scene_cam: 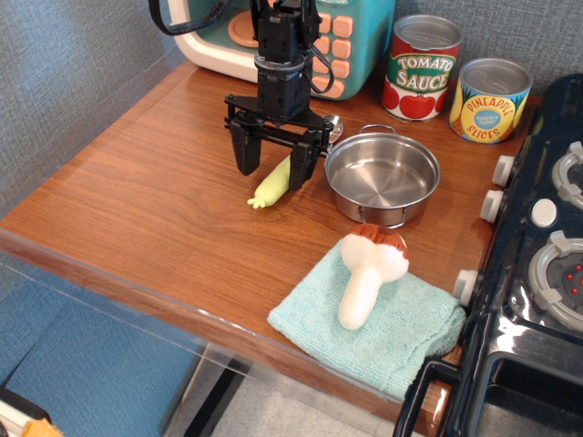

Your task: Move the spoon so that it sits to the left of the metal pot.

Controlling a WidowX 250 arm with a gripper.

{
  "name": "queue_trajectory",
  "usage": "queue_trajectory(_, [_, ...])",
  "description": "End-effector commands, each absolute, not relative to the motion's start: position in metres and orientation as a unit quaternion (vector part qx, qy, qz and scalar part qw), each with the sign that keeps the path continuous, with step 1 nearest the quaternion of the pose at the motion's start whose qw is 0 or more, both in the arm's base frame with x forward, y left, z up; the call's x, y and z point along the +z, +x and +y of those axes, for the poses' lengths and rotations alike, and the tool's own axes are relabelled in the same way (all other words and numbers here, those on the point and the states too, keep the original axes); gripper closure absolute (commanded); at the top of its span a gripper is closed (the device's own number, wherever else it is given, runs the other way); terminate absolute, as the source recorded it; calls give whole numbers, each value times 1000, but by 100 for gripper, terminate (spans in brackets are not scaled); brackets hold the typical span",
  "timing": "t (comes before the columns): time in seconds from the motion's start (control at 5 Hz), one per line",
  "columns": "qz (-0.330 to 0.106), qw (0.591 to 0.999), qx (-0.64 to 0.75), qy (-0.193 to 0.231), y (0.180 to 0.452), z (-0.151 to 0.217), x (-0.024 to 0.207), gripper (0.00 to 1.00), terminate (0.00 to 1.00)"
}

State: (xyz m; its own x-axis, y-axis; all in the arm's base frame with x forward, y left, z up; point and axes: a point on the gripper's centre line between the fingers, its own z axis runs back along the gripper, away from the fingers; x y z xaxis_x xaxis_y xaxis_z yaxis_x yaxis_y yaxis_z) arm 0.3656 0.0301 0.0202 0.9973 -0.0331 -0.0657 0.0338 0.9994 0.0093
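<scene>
— Where does the spoon (273, 186) lie?

— Flat on the tabletop (155, 191), just left of the metal pot (382, 177). Its yellow-green handle points toward the near-left; the silver bowl end (mostly hidden behind the arm) seems to peek out up by the pot's far-left rim.

— And the claw (276, 166)?

— Its fingers stand apart, one on each side of the handle. The right one looks very close to it, perhaps touching; I can't tell for certain. Nothing is clamped.

— So is the job done?

— Nearly, I'd judge. The spoon is on the pot's left side and neither inside it nor leaning on it, as far as I can see. What is left is for the arm to rise clear without nudging the handle.

— Anything nearby to worry about?

— The toy mushroom (368, 269) on the teal cloth (364, 332) and the two tins (456, 82) are well apart from it.
</scene>
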Motion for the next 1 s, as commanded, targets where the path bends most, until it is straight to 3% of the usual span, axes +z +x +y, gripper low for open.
queue_trajectory(0.0, [-36, 998, -44, 35, 364, 19, 79, 0, 0])
queue_trajectory(0.2, [-51, 996, -54, 43, 360, 10, 94, 0, 0])
queue_trajectory(0.6, [-55, 996, -48, 41, 359, 8, 95, 0, 0])
queue_trajectory(0.8, [-55, 996, -48, 41, 359, 8, 95, 0, 100])
